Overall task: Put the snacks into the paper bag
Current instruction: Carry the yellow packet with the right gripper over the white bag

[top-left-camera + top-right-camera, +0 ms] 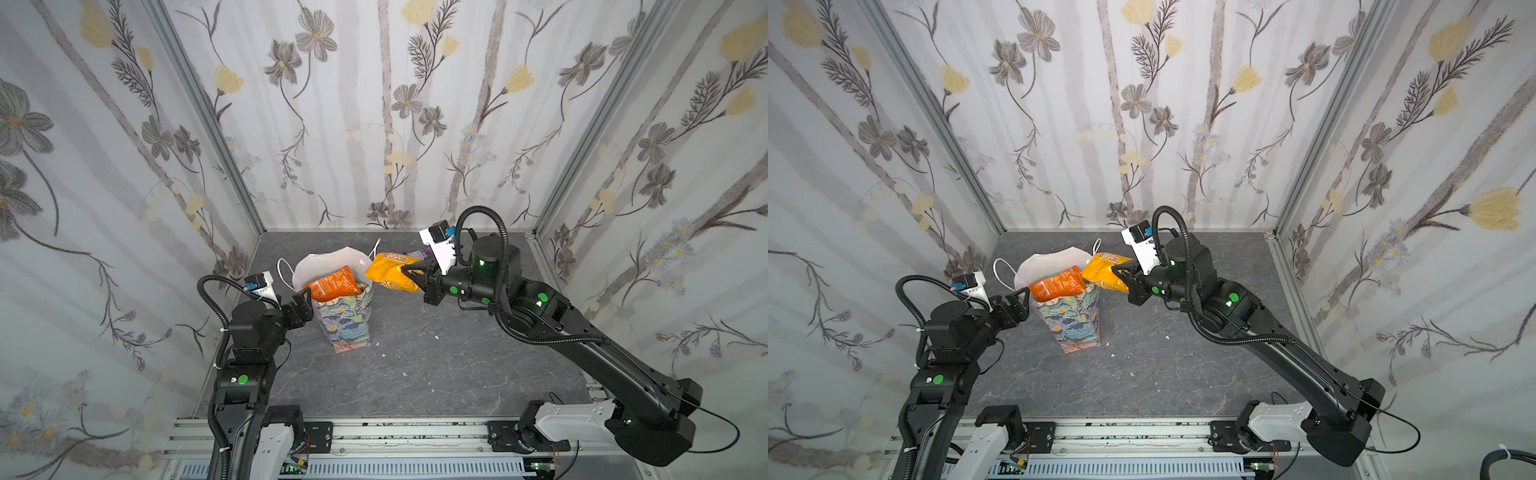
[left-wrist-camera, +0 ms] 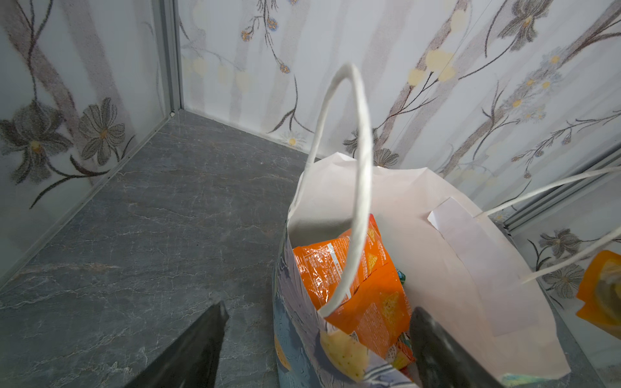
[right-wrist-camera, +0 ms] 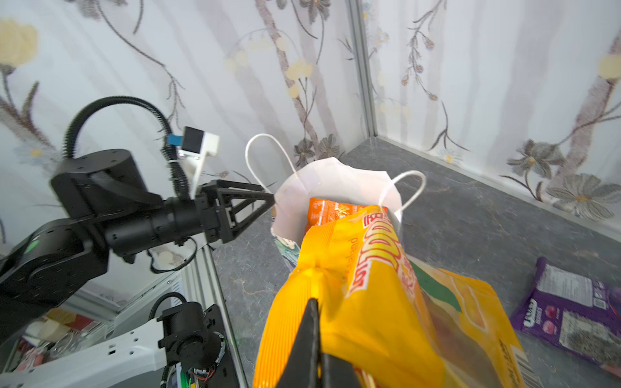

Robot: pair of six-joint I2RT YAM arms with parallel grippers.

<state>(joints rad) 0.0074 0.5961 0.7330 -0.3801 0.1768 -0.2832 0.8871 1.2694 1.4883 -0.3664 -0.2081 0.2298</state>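
R claw (image 1: 411, 277) tight on yellow pkt (image 1: 386, 270); L claw (image 2: 319, 311) agape at paper bag (image 1: 349, 328); purple "FOX'S" pkt (image 3: 571, 309).

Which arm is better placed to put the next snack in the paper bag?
Right: the right gripper is shut on the yellow packet beside the paper bag; the left gripper is open and empty.
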